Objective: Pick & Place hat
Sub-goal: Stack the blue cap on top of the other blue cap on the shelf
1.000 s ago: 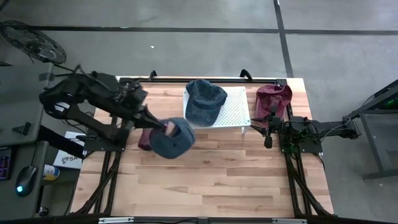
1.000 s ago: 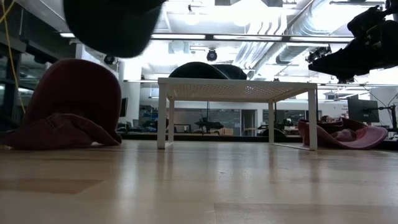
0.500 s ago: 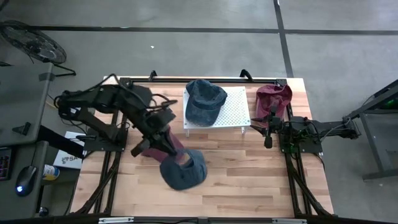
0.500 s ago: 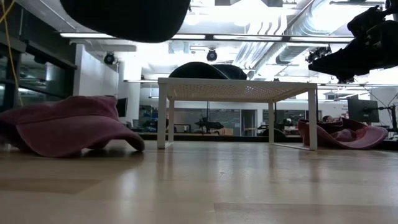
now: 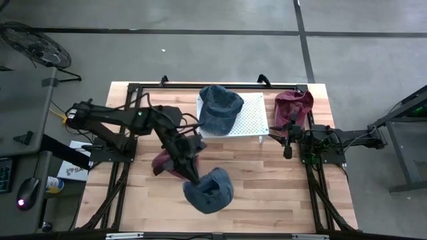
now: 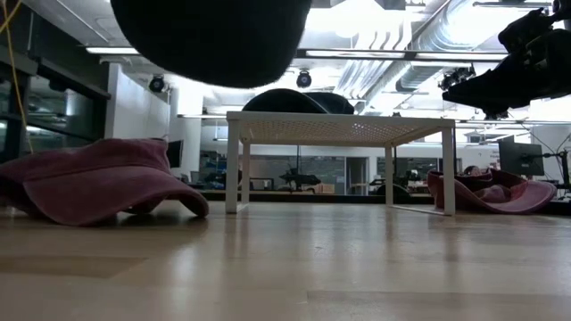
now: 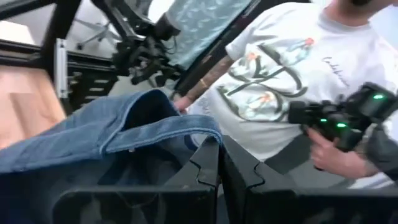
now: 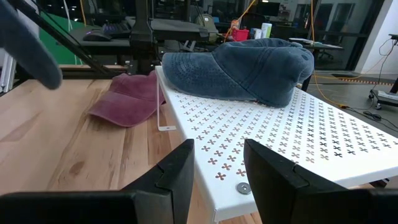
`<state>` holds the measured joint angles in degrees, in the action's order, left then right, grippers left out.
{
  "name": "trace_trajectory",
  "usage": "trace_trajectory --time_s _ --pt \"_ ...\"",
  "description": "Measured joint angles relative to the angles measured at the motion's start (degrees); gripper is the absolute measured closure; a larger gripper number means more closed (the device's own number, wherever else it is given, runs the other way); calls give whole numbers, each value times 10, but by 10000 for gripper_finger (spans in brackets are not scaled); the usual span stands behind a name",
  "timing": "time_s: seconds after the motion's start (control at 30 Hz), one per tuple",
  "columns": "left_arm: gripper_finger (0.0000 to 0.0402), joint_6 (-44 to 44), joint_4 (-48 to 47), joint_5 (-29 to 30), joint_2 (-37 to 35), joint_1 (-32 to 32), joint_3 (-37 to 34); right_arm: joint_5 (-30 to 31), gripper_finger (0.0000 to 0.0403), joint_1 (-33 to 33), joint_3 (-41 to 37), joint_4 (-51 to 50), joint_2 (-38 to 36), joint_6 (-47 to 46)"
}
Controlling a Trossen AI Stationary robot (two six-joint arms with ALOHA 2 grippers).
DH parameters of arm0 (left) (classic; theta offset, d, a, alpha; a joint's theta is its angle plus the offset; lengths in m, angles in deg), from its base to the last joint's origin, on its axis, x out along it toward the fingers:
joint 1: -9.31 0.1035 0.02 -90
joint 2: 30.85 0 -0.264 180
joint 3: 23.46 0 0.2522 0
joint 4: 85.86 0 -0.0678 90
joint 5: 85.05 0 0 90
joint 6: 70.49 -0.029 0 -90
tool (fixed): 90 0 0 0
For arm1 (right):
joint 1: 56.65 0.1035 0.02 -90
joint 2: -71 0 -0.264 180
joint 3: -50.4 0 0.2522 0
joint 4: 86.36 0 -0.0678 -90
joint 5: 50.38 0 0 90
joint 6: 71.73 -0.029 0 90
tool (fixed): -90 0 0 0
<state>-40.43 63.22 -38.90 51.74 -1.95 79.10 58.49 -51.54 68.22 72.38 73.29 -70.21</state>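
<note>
Risk is a dropped hat in transit. High view: the left gripper (image 5: 193, 179) carries a blue denim hat (image 5: 209, 191) above the near middle of the table (image 5: 267, 193), well away from the white perforated stand (image 5: 250, 117), where a second denim hat (image 5: 220, 108) already lies. A maroon hat (image 5: 163, 162) lies under the left arm; a swing could snag it. Low view: the carried hat (image 6: 214, 40) hangs clear of the wood. Left wrist view: the fingers are clenched on a thin denim back strap, which could slip. Right wrist view: the right gripper (image 8: 217, 163) waits beside the stand, jaws parted, grasping nothing.
</note>
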Motion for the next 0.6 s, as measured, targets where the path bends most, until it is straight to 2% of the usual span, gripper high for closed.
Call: trace_trajectory --time_s 0.13,0.3,0.5,0.6 --pt "401 24 96 -19 0 0 -63 0 269 0 0 0 0 0" --pt "401 37 196 -12 0 1 -128 0 269 0 0 0 0 0" --pt "401 47 295 4 0 1 -171 0 269 0 0 0 0 0" --pt "401 58 326 -9 0 1 -184 0 269 0 0 0 0 0"
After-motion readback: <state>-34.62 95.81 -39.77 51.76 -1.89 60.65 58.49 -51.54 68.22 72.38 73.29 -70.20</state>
